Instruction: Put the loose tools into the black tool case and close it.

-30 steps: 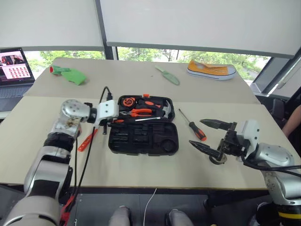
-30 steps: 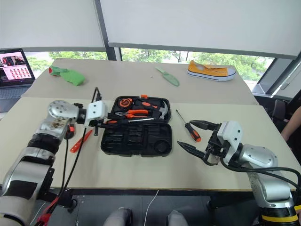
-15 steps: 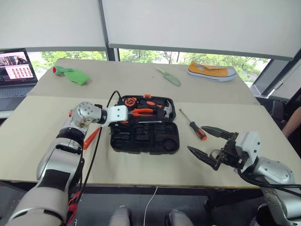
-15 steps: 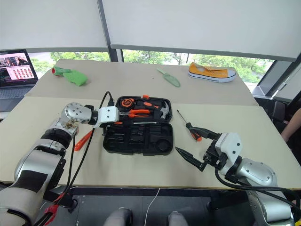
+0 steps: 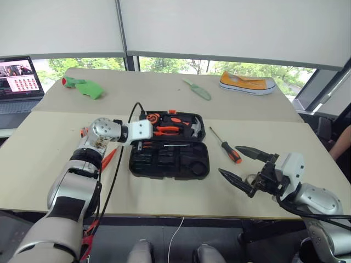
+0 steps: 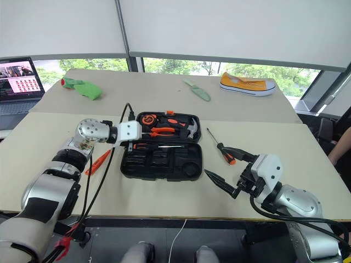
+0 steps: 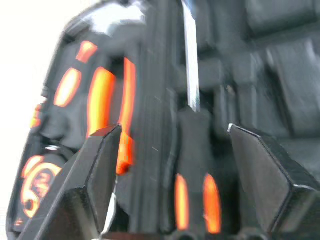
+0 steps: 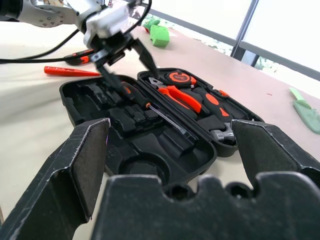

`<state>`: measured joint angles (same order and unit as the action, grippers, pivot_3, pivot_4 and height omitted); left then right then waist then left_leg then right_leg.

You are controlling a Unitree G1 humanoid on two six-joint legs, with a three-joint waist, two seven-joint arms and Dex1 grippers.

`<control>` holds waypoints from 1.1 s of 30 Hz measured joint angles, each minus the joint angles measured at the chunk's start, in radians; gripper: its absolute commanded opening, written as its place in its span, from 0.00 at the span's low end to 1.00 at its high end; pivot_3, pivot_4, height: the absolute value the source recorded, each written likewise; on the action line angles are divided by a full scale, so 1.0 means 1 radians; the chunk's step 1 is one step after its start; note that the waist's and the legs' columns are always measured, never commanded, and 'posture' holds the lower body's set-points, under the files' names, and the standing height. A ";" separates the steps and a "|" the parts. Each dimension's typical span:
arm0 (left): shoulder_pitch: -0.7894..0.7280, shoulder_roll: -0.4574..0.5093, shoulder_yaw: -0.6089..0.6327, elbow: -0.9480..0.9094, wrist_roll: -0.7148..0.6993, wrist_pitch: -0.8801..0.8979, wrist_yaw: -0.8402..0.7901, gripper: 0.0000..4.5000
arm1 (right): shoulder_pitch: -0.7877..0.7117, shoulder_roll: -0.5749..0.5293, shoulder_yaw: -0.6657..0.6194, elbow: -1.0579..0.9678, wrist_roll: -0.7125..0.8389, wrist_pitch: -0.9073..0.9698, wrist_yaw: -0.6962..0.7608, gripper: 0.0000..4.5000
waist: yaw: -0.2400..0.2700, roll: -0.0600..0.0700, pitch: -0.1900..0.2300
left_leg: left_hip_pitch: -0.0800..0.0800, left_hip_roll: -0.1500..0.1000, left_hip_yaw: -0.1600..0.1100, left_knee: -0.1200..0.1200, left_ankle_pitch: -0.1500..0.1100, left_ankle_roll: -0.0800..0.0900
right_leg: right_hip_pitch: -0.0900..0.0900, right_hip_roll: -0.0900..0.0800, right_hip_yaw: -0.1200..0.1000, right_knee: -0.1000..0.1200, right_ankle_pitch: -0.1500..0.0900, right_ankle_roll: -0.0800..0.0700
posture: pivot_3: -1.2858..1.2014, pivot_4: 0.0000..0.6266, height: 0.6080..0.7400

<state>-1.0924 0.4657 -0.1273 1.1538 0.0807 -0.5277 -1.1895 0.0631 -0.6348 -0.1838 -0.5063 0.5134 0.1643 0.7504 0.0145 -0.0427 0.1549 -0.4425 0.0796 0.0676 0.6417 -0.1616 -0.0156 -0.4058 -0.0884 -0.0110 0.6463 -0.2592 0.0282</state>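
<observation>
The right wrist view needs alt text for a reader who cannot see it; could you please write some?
An open black tool case lies on a beige table, with pliers and other orange-handled tools in its far half. The left gripper hovers open over a screwdriver in the case. The right gripper's fingers frame the foreground.

Silver-grey metallic arm shells with black joint bands are seen on both sides. Behind the left two-finger black gripper (image 6: 133,146) a white boxy wrist housing is mounted, preceded by a round polished silver joint cap with small screws. A black cable is looped above this housing and trails back along the forearm; a red cable end hangs further back. Behind the right two-finger black gripper (image 5: 245,169) a white block and silver forearm are noted. The fingers are pointed, matte, faceted.
</observation>
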 measured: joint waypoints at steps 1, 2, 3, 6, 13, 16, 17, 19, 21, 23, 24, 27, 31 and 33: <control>0.000 -0.009 0.025 -0.002 -0.031 0.041 -0.021 0.63 | 0.003 0.002 0.000 -0.002 0.001 0.000 -0.001 1.00 | -0.001 0.000 0.000 | 0.000 0.000 0.000 0.000 0.000 0.000 | 0.000 0.000 0.000 0.000 0.000 0.000 | 0.52 0.24 1.00; 0.001 -0.015 0.048 -0.004 -0.061 0.095 -0.041 0.54 | 0.009 0.007 0.000 -0.003 0.001 0.000 -0.003 1.00 | -0.002 0.000 0.000 | 0.000 0.000 0.000 0.000 0.000 0.000 | 0.000 0.000 0.000 0.000 0.000 0.000 | 0.52 0.24 1.00; 0.005 -0.017 0.061 -0.005 -0.078 0.127 -0.048 0.45 | 0.017 0.010 0.000 -0.003 0.001 0.000 -0.004 1.00 | -0.002 0.000 0.000 | 0.000 0.000 0.000 0.000 0.000 0.000 | 0.000 0.000 0.000 0.000 0.000 0.000 | 0.52 0.24 1.00; 0.015 -0.028 0.081 -0.007 -0.090 0.219 -0.027 0.22 | 0.026 0.020 0.000 -0.003 0.002 0.000 -0.005 1.00 | -0.003 0.000 0.000 | 0.000 0.000 -0.001 0.000 0.000 0.000 | 0.000 0.000 0.000 0.001 0.000 0.000 | 0.52 0.24 1.00; 0.099 -0.065 0.043 -0.060 -0.051 0.328 0.040 0.01 | 0.029 0.028 0.000 -0.002 0.001 0.000 -0.006 1.00 | -0.002 0.000 0.000 | 0.001 0.000 -0.001 0.001 0.000 0.000 | 0.001 0.000 0.000 0.001 0.000 0.000 | 0.52 0.24 1.00; 0.112 -0.064 0.016 -0.110 -0.029 0.349 0.053 0.01 | 0.032 0.031 0.000 0.000 0.000 0.000 -0.006 1.00 | 0.000 0.000 0.000 | 0.001 -0.001 -0.001 0.001 0.000 0.000 | 0.002 0.000 0.000 0.001 0.000 0.000 | 0.52 0.24 1.00; 0.116 -0.064 0.007 -0.125 -0.021 0.354 0.060 0.01 | 0.034 0.035 0.000 0.001 0.000 0.000 -0.006 1.00 | -0.001 0.000 0.000 | 0.001 -0.001 -0.001 0.001 0.000 0.000 | 0.002 0.000 0.000 0.001 0.000 0.000 | 0.52 0.24 1.00; 0.124 -0.065 -0.001 -0.143 -0.011 0.361 0.078 0.01 | 0.040 0.039 0.000 0.004 0.000 0.000 -0.006 1.00 | 0.000 0.000 0.000 | 0.001 -0.001 -0.001 0.001 0.000 0.000 | 0.002 0.000 0.000 0.001 0.000 0.000 | 0.52 0.24 1.00; 0.124 -0.070 -0.006 -0.150 -0.006 0.374 0.102 0.01 | 0.043 0.040 0.000 0.005 -0.001 0.000 -0.006 1.00 | 0.001 0.001 -0.001 | 0.002 -0.001 -0.002 0.001 0.000 0.000 | 0.003 0.000 0.000 0.001 0.000 0.000 | 0.52 0.24 1.00; 0.125 -0.078 -0.007 -0.152 -0.003 0.375 0.124 0.01 | 0.048 0.044 0.000 0.005 -0.002 0.000 -0.006 1.00 | 0.002 0.001 -0.001 | 0.002 -0.001 -0.002 0.001 0.000 0.000 | 0.003 0.000 0.000 0.001 0.000 0.000 | 0.52 0.24 1.00; 0.127 -0.080 -0.007 -0.154 -0.003 0.372 0.130 0.01 | 0.050 0.047 0.000 0.005 -0.004 0.000 -0.008 1.00 | 0.002 0.001 -0.001 | 0.002 -0.002 -0.003 0.002 0.000 0.000 | 0.003 0.000 0.000 0.001 0.000 0.000 | 0.52 0.24 1.00; 0.144 -0.085 0.017 -0.157 -0.027 0.343 0.136 0.14 | 0.053 0.067 -0.003 0.005 -0.009 0.000 -0.032 1.00 | 0.003 0.001 -0.001 | 0.002 -0.002 -0.003 0.002 0.000 0.000 | 0.003 0.000 0.000 0.001 0.000 0.000 | 0.52 0.24 1.00; 0.216 -0.076 0.115 -0.211 -0.169 0.305 0.029 0.48 | 0.097 0.078 -0.075 0.002 0.031 0.018 -0.059 1.00 | -0.002 0.001 -0.001 | 0.001 -0.002 -0.003 0.001 0.000 0.000 | 0.002 0.000 0.000 0.001 0.001 -0.001 | 0.52 0.24 1.00; 0.258 -0.037 0.150 -0.289 -0.242 0.290 -0.072 0.64 | 0.134 0.074 -0.110 -0.002 0.043 0.019 -0.062 1.00 | -0.004 0.001 -0.001 | 0.001 -0.002 -0.003 0.000 0.000 0.000 | 0.002 0.000 0.000 0.001 0.001 -0.001 | 0.52 0.24 1.00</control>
<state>-0.8340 0.4283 0.0230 0.8651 -0.1613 -0.2375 -1.2615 0.1973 -0.5603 -0.2940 -0.5079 0.5559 0.1834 0.6883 0.0101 -0.0418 0.1543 -0.4419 0.0781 0.0645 0.6421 -0.1614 -0.0152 -0.4042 -0.0884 -0.0108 0.6473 -0.2585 0.0268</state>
